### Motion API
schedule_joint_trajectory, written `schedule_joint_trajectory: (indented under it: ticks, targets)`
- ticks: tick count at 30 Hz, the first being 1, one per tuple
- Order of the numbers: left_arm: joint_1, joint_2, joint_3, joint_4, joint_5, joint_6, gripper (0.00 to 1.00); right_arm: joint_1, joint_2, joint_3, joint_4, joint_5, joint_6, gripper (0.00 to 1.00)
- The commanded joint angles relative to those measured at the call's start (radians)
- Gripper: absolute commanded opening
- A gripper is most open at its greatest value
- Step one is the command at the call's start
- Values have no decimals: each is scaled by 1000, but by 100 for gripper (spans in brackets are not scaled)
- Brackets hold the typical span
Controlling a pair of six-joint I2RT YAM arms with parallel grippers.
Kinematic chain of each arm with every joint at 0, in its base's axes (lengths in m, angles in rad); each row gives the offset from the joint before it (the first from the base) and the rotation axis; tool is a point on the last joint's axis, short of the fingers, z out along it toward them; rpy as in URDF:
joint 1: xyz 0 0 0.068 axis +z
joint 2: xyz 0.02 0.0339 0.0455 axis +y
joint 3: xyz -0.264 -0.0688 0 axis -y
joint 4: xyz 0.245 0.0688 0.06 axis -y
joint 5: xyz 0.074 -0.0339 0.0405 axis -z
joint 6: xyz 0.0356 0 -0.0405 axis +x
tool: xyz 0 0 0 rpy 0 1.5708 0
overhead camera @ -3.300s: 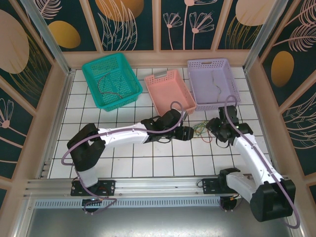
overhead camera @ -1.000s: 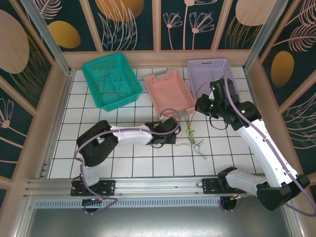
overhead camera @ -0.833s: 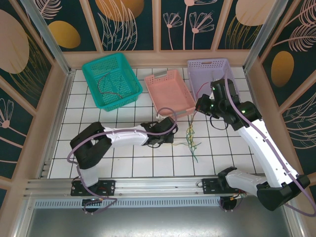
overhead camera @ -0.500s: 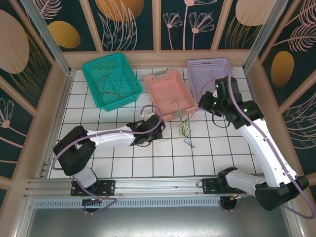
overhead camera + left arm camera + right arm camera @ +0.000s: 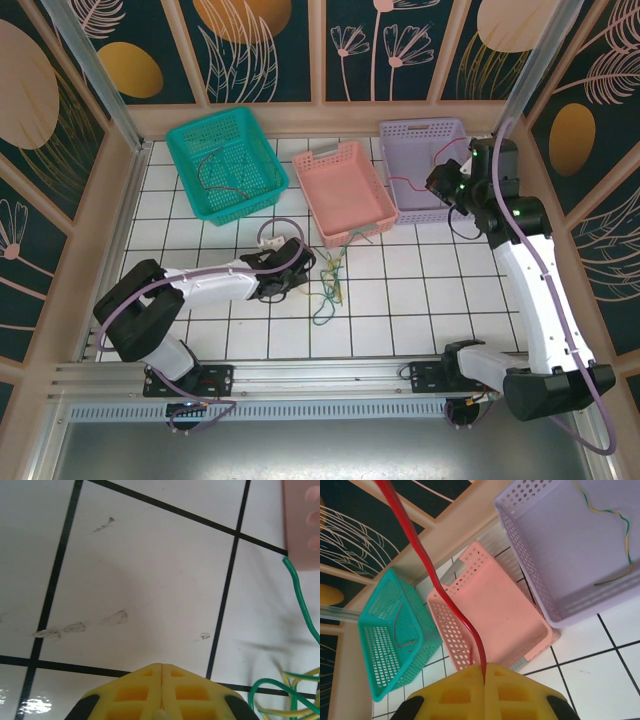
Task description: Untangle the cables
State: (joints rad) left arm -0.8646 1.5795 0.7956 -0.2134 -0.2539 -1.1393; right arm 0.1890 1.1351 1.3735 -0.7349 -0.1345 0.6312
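The cables (image 5: pixel 330 282) lie as a loose green and yellow snarl on the white tiled tabletop (image 5: pixel 420 290), just in front of the near corner of the pink basket (image 5: pixel 375 192), with one strand rising off the heap towards that corner. One red cable (image 5: pixel 427 565) is already up in the air: the right claw (image 5: pixel 484 672) has it nipped tight between its yellow fingers, held high by the lilac basket (image 5: pixel 420 128), though I lose where its other end goes. That lilac basket has a yellow-green wire (image 5: pixel 615 517) lying in it, and the teal basket (image 5: pixel 205 130) holds a couple of thin ones too. The left claw (image 5: pixel 161 669) sits low beside the heap, pressed almost together; from its own camera I cannot tell whether a strand is caught in it, and the green wire (image 5: pixel 300 600) passes off to its side rather than through it. That is the worry, I'd say: if the left claw is pinning nothing, its next pull would leave the snarl as it is. A wire could also snag on the pink basket's corner or holes, and so thin a cable might slip out of that pinch.
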Motion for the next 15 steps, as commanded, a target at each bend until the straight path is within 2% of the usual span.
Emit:
schedule_joint_trajectory:
  ticks: [1,5,6,7,8,10,14,15]
  targets:
    - [7,-34,6,-16,-42,-30,0,-6,-16,19,50,-50,7,0]
    - [9,-49,16,-38,-70,-34,0,-5,-41,-55,110,-127,-13,0]
    - [11,-58,19,-47,-78,-29,6,-5,-51,-74,127,-151,-14,0]
    - [11,-72,28,-65,-93,-25,24,0,-62,-96,142,-168,-14,0]
    - [10,-92,44,-82,-108,-21,38,10,-74,-117,162,-184,-19,0]
    - [13,-135,84,-118,-126,-28,57,41,-94,-147,198,-194,-31,0]
    - [15,-231,222,-157,-140,-67,74,136,-146,-235,325,-192,-61,0]
    - [16,-247,250,-143,-134,-75,75,162,-163,-264,379,-185,-70,0]
